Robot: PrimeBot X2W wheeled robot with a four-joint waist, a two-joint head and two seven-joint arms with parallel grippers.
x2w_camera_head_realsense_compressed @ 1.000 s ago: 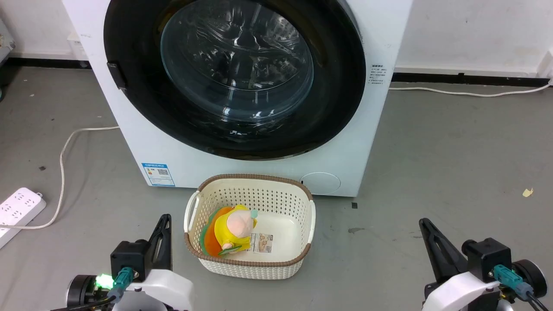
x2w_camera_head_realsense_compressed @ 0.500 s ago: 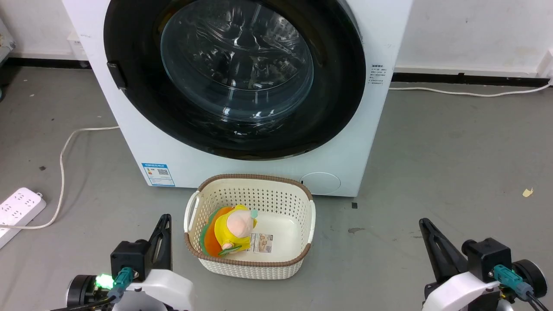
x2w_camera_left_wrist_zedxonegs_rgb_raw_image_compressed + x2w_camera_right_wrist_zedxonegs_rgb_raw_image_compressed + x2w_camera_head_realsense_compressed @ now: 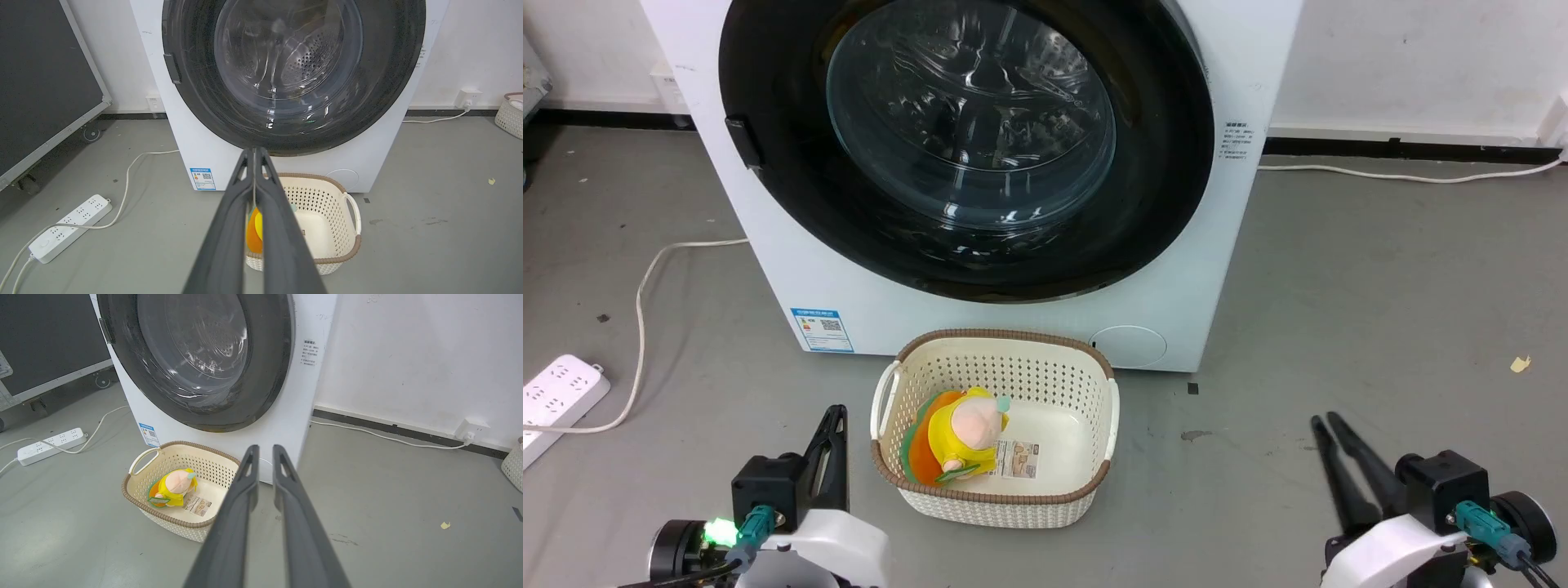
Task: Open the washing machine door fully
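The washing machine (image 3: 792,269) is a big white box standing before me on the grey floor. Its door (image 3: 970,114), a glossy black disc with a clear glass centre, lies flat against the front, with a small dark catch (image 3: 743,143) on its left rim. Through the glass (image 3: 286,61) the steel drum shows. My left gripper (image 3: 833,415) hangs low at the lower left, far from the door, with its fingers (image 3: 229,228) pressed together. At the lower right, my right gripper (image 3: 1323,419) holds nothing, and a narrow gap separates its fingers (image 3: 241,498).
A cream perforated basket (image 3: 1094,384) holding a yellow and orange plush toy (image 3: 960,433) sits on the floor just in front of the machine. A white power strip (image 3: 556,392) and its cable (image 3: 645,278) lie at the left. A black wheeled case (image 3: 45,73) stands further left.
The right gripper's fingers have parted slightly; before they showed as one closed pair. The left gripper and the door have not moved.
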